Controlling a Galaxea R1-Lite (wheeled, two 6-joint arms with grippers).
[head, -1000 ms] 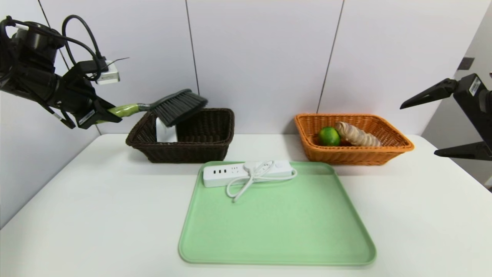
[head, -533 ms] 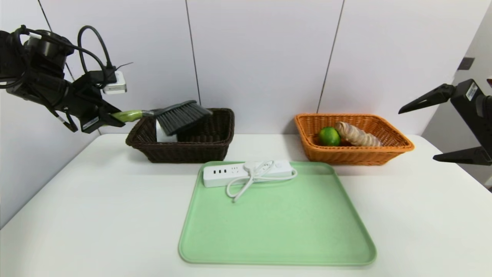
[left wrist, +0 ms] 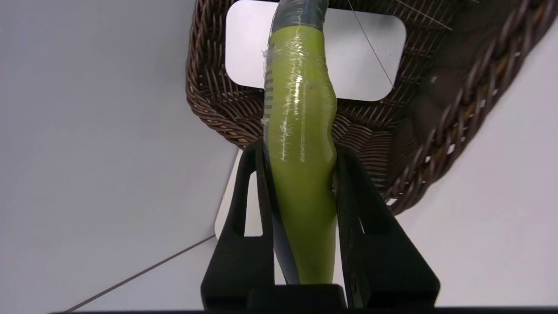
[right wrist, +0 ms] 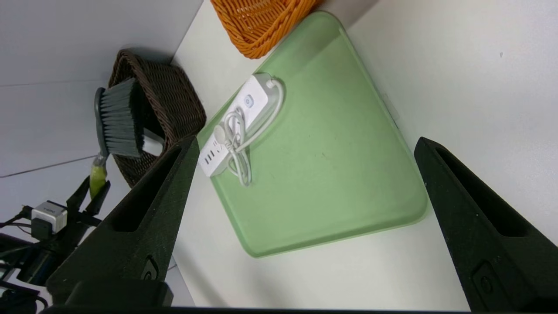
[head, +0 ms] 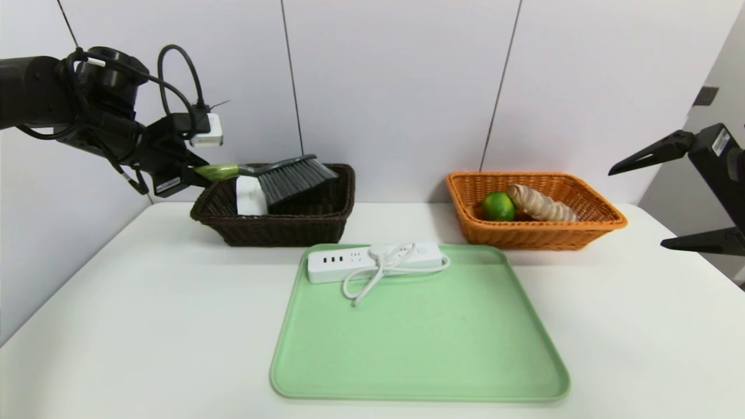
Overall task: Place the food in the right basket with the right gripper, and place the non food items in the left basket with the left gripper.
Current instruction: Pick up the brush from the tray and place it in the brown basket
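Observation:
My left gripper (head: pixel 198 173) (left wrist: pixel 300 150) is shut on the green handle of the brush (head: pixel 285 177) (left wrist: pixel 301 109). It holds the brush level, with the dark bristles over the left basket (head: pixel 314 227) (left wrist: pixel 436 131) and dipping just below its rim. A flat white case (head: pixel 250 198) (left wrist: pixel 370 61) leans inside that dark brown basket. The white power strip (head: pixel 372 262) (right wrist: pixel 244 113) with its coiled cord lies at the far edge of the green tray (head: pixel 419 349). The lime (head: pixel 498 206) and the tan roll (head: pixel 538 203) rest in the orange right basket (head: pixel 535 235). My right gripper (head: pixel 637 208) (right wrist: pixel 307 140) hangs open at the far right, holding nothing.
Both baskets stand against the back wall on the white table (head: pixel 145 302), the dark one left and the orange one right. The tray (right wrist: pixel 327 174) fills the table's middle. Bare table lies on both sides of the tray and in front of it.
My left gripper has carried the brush to the right and downward, bringing the bristles over the dark basket and lower toward its inside. The right gripper has barely shifted.

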